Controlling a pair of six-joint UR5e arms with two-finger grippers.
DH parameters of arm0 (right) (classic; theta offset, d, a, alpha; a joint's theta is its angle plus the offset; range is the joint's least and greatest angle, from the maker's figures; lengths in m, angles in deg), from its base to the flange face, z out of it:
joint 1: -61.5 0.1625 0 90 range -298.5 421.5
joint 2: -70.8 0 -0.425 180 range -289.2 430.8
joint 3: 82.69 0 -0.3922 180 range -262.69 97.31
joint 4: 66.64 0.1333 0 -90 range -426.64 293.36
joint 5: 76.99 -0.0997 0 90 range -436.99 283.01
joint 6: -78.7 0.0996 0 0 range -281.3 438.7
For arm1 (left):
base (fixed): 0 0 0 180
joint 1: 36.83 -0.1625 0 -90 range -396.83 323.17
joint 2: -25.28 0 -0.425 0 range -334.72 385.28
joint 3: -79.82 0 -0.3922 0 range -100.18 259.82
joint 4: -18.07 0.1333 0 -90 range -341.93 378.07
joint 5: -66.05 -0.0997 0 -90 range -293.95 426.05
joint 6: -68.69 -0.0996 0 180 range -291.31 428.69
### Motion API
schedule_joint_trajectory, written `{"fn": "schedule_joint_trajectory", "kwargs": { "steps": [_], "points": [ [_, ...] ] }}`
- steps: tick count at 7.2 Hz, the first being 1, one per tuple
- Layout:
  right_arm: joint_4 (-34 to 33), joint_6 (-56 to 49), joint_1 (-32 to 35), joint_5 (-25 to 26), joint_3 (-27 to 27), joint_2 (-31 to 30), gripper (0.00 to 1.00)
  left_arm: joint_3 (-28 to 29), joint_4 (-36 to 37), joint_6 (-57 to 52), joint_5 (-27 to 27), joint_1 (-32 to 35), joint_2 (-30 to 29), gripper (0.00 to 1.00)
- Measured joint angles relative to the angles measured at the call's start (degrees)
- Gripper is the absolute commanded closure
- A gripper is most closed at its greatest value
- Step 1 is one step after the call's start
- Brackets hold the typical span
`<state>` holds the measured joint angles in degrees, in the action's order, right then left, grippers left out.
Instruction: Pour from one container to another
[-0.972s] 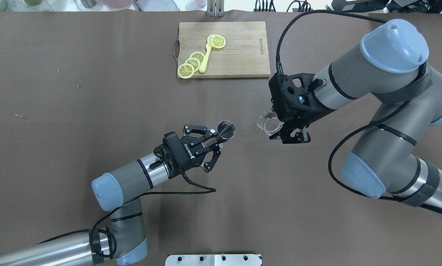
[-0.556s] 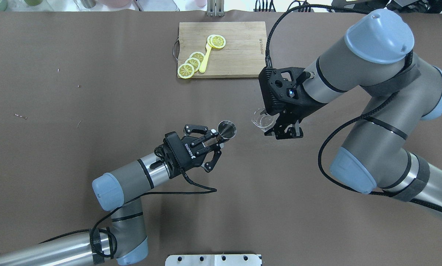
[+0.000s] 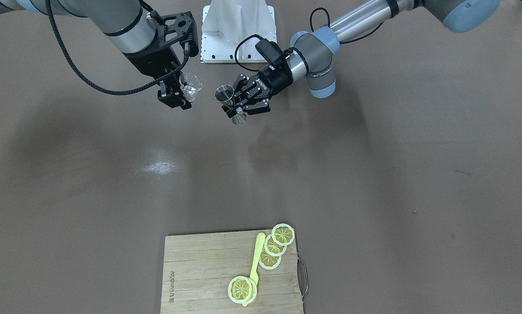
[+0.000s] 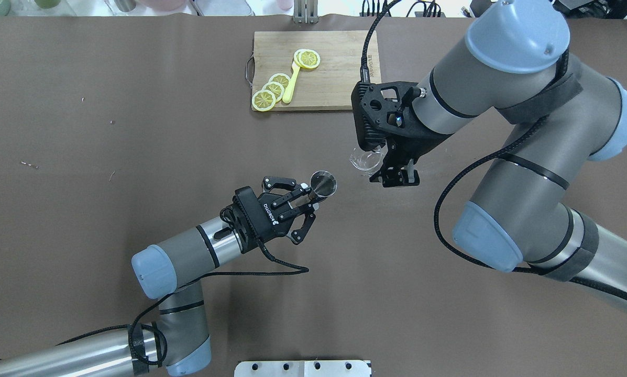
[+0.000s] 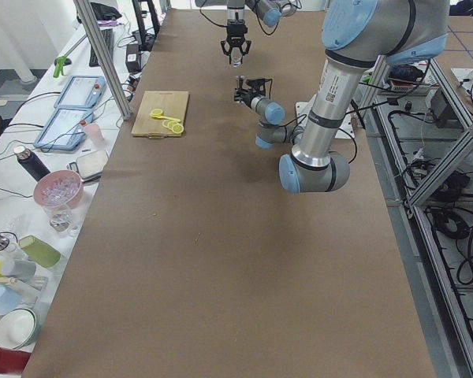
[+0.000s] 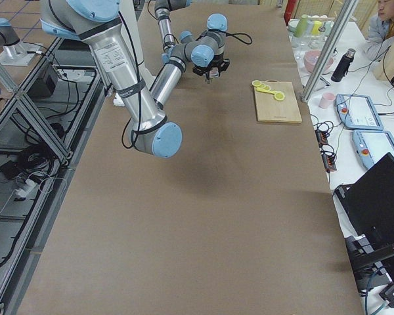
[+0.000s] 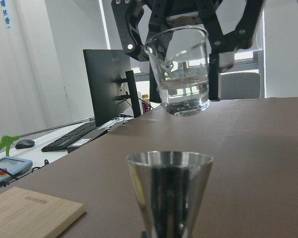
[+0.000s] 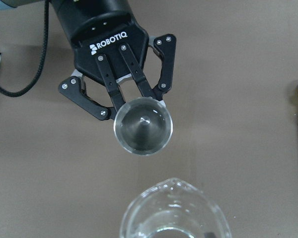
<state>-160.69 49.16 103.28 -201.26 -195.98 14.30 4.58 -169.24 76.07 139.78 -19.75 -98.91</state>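
My right gripper (image 4: 372, 165) is shut on the small clear glass cup (image 4: 363, 159), which hangs in the air with a little clear liquid in its base (image 7: 181, 69). The cup is nearly upright, a bit higher than the jigger and to its right, not touching it. My left gripper (image 4: 309, 196) is shut on the narrow waist of the grey steel jigger (image 4: 323, 183) and holds it upright. The right wrist view looks down into the jigger's open cone (image 8: 143, 125), with the cup's rim (image 8: 174, 213) below it. From the front, cup (image 3: 190, 86) and jigger (image 3: 226, 95) stand side by side.
A wooden cutting board (image 4: 339, 73) lies at the far middle of the brown table, with lemon slices (image 4: 274, 89) and a yellow spoon (image 4: 291, 84) on it. A white mounting plate (image 4: 303, 368) sits at the near edge.
My right arm has carried the glass cup slightly to the left, farther back and up. The left arm and jigger have stayed put.
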Motion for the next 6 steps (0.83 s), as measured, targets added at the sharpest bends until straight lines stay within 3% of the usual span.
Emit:
{"fn": "schedule_joint_trajectory", "kwargs": {
  "steps": [6],
  "points": [
    [-14.3, 0.0, -3.4, 4.3, -2.3, 3.9, 1.00, 0.2, -0.2, 0.0, 0.0, 0.0, 0.0, 1.00]
  ]
}}
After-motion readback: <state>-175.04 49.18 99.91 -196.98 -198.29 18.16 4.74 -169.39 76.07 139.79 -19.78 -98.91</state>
